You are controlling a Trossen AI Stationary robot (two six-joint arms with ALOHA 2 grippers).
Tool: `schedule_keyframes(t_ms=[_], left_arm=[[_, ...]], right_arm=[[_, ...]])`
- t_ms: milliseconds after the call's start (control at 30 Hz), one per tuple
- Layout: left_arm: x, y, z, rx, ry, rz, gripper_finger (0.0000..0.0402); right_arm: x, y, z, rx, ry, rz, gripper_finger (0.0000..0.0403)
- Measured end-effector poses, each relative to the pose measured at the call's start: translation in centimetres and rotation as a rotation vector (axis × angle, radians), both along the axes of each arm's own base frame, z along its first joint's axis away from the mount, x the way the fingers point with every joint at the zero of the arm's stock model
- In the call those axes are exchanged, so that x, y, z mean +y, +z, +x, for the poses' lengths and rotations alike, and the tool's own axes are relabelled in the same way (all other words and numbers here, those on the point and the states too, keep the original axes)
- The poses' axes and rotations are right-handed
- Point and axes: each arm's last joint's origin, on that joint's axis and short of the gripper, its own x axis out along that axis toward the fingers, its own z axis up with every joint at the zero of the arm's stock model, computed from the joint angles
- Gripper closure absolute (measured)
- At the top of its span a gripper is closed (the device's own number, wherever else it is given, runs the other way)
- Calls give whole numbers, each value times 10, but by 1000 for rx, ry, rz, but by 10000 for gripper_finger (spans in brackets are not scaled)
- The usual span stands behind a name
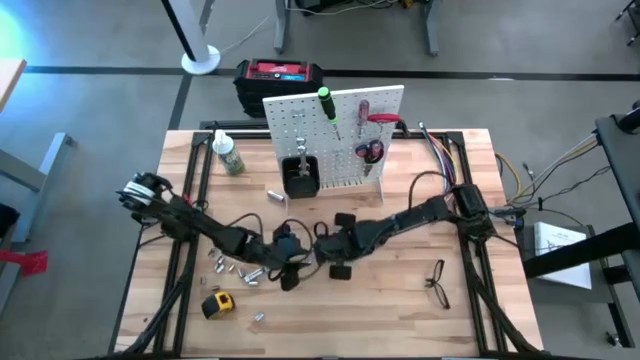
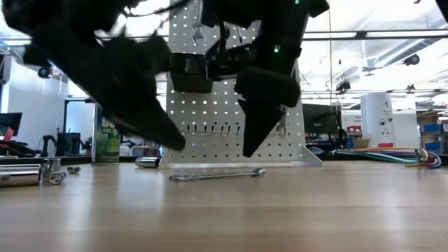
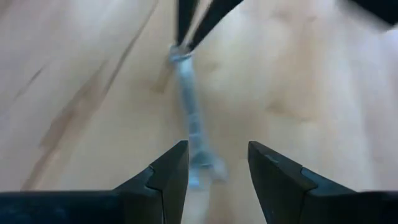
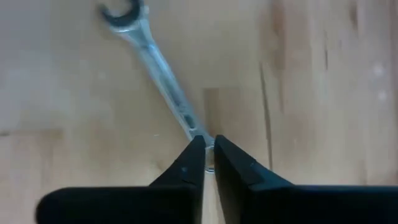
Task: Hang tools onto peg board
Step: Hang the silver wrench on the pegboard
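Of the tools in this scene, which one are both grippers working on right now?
The silver wrench lying flat on the table: the right gripper is closed just above one end, and the open left gripper straddles the other.

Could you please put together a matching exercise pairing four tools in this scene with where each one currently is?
Things:
1. wrench
2. tape measure
3. glasses
4. green-handled screwdriver

Places:
A. hanging near the top of the peg board
B. flat on the table between the two grippers, one end at the right gripper
C. on the table near its front left corner
D. on the table toward its right side

Pairs: 1-B, 2-C, 3-D, 4-A
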Motion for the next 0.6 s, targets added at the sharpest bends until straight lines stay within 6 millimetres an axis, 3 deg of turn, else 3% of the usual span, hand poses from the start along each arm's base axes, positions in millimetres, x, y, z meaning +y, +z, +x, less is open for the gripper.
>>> schedule_keyframes(t_ms=[200,400,600], left_arm=[[10,-24,4,84,0,-44,246],[11,-30,6,94,3,-43,246],[11,-31,6,97,-2,-40,246]], right_arm=[[-21,-3,-17,17,-124,31,326],[-25,-17,-22,-4,-180,68,281],[-26,-17,-19,-32,-198,111,259]])
